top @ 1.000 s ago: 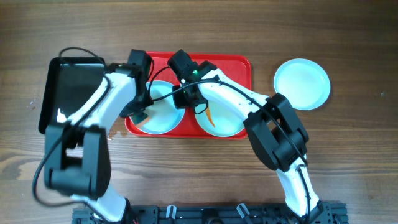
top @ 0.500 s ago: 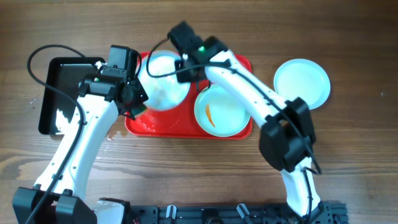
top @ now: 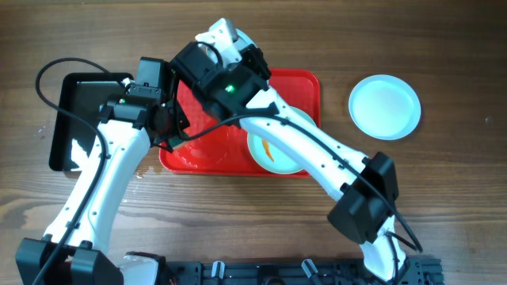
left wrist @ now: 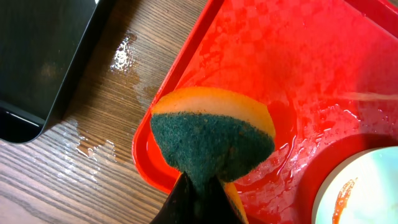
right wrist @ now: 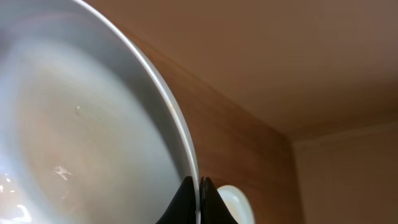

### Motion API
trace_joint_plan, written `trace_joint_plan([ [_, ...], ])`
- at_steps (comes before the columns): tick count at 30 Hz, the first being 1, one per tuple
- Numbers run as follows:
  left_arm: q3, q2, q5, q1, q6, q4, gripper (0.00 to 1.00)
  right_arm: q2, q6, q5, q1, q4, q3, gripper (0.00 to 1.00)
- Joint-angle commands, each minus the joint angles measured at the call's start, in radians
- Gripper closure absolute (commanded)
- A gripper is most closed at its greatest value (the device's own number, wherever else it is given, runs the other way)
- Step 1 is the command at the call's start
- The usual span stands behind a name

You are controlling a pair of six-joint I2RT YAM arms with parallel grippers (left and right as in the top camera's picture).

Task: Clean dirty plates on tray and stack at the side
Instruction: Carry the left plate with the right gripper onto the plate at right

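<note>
Green-yellow sponge in left gripper, seemingly above wet red tray.

Reads as a robotics lab bench dressed up as a dishwashing station, not a real kitchen. Giveaway: two white-and-black arms, left arm and right arm, rooted at a black rail on the near edge of a wood-grain counter. Props are a minimal staged kit: red tray, black tray, pale plates, a yellow-green sponge and water pooled on the counter. The right wrist view shows a plain tan surface behind; can't tell whether it's wall or ceiling.
</note>
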Motion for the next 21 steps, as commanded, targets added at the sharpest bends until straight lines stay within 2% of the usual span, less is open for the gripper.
trace_joint_plan([
  [1, -0.002, -0.008, 0.006, 0.008, -0.013, 0.004, 0.96, -0.009, -0.018, 0.180, 0.036, 0.003, 0.014, 0.96],
  [9, -0.002, -0.008, 0.006, 0.008, -0.012, 0.004, 0.96, -0.009, -0.040, 0.219, 0.048, -0.002, 0.014, 0.96],
  [12, -0.002, -0.008, 0.006, 0.008, -0.012, 0.004, 0.96, -0.009, -0.031, 0.147, 0.048, -0.010, 0.014, 0.95],
  [15, -0.002, -0.008, 0.006, 0.008, -0.012, 0.004, 0.96, -0.009, 0.048, 0.100, 0.050, -0.053, 0.014, 0.96],
  [19, -0.002, -0.008, 0.006, 0.008, -0.012, 0.006, 0.96, -0.009, 0.203, -0.202, 0.050, -0.106, 0.014, 0.96],
  [21, -0.002, -0.008, 0.008, 0.008, -0.012, 0.007, 0.96, -0.023, 0.270, -0.203, 0.050, -0.116, 0.014, 0.96],
])
